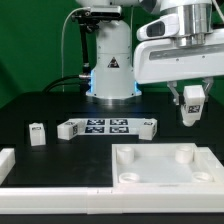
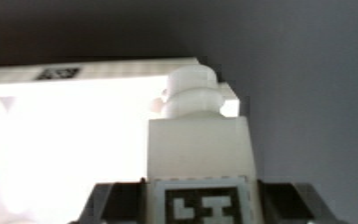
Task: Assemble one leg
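While the arm hangs over the exterior view's right side, the gripper (image 1: 190, 108) is clamped on the leg (image 1: 189, 116), w/ the leg's tag facing the wrist cam. Leg is upright and off the black counter (image 1: 60, 100), over the far corner of the big white square board (image 1: 165, 165). Wrist view is blown out, so the tip possibly sits over a corner hole, can't confirm. Second leg (image 1: 38, 133) lies on the counter at the exterior view's left, near the marker board (image 1: 107, 127), not touching.
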Motion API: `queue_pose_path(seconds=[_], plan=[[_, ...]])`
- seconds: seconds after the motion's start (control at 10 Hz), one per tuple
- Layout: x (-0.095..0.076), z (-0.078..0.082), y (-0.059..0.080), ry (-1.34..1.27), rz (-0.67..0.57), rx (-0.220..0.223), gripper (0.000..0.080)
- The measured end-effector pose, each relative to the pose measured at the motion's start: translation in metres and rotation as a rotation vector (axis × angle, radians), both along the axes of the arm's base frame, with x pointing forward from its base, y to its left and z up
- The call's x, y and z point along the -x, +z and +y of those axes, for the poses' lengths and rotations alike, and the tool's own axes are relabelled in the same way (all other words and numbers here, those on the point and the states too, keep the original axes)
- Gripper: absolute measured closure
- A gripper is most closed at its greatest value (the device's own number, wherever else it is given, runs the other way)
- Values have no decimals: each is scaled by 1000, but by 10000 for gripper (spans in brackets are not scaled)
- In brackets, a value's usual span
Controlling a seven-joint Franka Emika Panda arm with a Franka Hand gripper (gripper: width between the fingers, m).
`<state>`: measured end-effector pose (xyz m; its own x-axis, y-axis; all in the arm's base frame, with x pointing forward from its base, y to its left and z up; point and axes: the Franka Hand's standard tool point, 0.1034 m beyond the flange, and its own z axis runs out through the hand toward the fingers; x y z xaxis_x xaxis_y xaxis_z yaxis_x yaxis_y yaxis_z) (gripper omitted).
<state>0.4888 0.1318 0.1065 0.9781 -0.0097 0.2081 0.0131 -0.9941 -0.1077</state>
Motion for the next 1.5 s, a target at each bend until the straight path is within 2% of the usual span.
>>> queue_pose_path(seconds=[0.1,0.3,0.4,0.6,0.8,0.9,1.2,1.3,1.4,1.5], plan=[[-1,3,1,1,-90,-17,509],[0,4,-2,26,-89,-11,509],[-11,4,-3,65,-89,-2,509],[-46,5,-5,114,-122,4,509],[-77,-1,-5,144,-157,15,509],[-83,-2,-7,154,-166,17,509],[-84,-1,-9,168,-162,21,509],[-93,-3,-12,195,-160,30,509],[-113,-9,-12,212,-164,39,509],[-125,-11,-13,214,-176,41,509]])
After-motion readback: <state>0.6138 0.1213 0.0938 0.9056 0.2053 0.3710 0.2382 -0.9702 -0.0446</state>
